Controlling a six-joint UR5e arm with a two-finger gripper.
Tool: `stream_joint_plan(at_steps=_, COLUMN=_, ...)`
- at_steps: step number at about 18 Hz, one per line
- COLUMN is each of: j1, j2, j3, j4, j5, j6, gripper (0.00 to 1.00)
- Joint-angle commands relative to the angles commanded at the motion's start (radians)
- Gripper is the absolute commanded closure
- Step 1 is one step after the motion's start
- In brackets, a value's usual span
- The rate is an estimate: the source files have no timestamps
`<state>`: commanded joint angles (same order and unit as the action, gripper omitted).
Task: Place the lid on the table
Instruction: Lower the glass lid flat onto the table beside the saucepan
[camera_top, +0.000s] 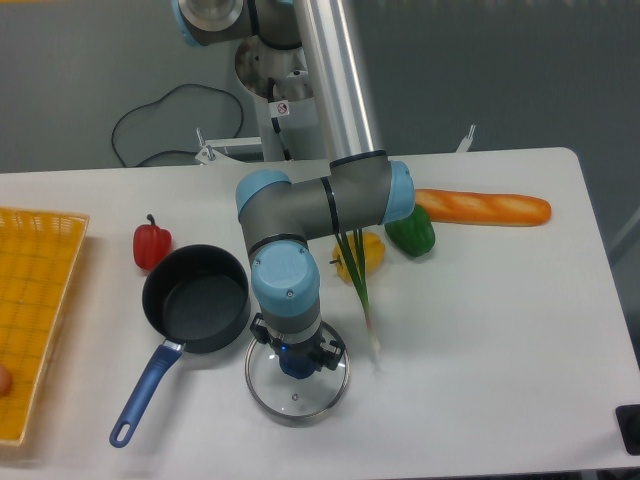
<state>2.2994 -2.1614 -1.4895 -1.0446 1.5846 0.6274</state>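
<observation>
Glass and thin metal rim mark the lid (297, 391), which we see lying near the front edge of the table (500, 340), just beside the open saucepan (197, 297). Our gripper (296, 362) stands straight down over the dark blue knob, with the fingers visible on either side of it, but we cannot tell whether they grip it or have let go. We judge the placing step nearly done: the lid looks set down flat. The next move calls for opening fully, then lifting straight up without dragging the lid.
</observation>
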Motion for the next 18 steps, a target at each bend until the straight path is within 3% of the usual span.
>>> stream_joint_plan(at_steps=18, j1=0.0, j2=-0.008, j3=-0.003, j4=0.0, j5=0.002, j6=0.006, gripper=0.39)
